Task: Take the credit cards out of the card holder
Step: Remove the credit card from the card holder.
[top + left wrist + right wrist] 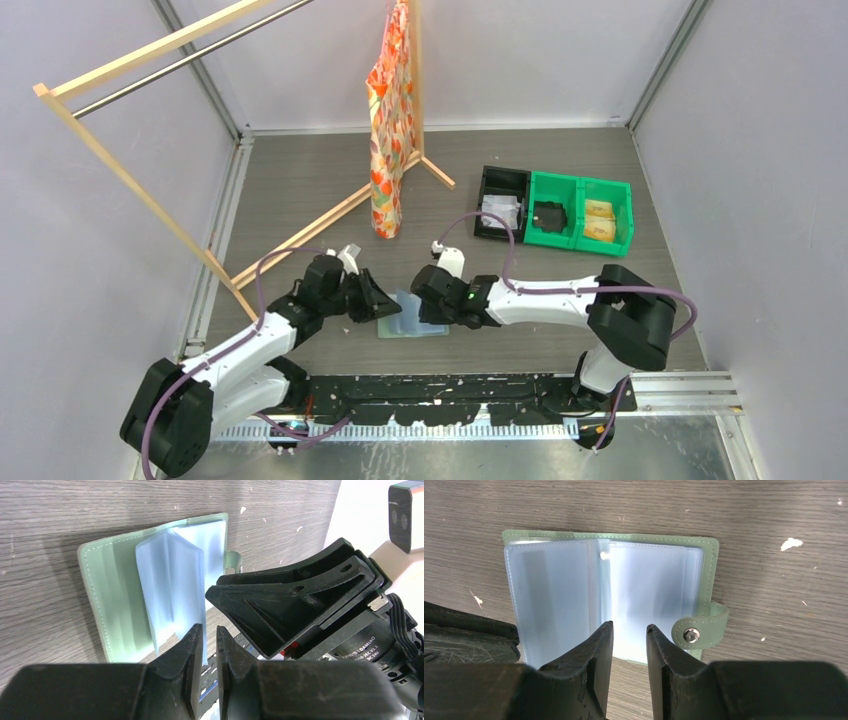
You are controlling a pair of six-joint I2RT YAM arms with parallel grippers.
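Overhead, the card holder (408, 322) lies open and flat on the tabletop (300, 180), near the arm bases and between the two hands. The left hand (385, 300) meets its left edge and the right hand (425, 298) stands over its right part. Well apart, at the far right, sit a black bin (502, 200) and two green bins (580, 210). A wooden rack (150, 190) with a patterned cloth (388, 130) stands at the far left. In the left wrist view, the left hand (210, 645) is nearly closed. One pale blue pocket leaf (170, 585) of the card holder (110, 605) rises upright, and its lower edge runs into the narrow gap between the fingers. The right hand (220, 592) hangs just beside that leaf. In the right wrist view, the right hand (630, 640) has its fingers moderately parted with nothing between them. Beyond them the card holder (649, 590) shows both blue-grey pocket pages. Its snap tab (701, 627) lies unfastened folded inward over the right page's edge. Whether any card sits in the pockets cannot be told.
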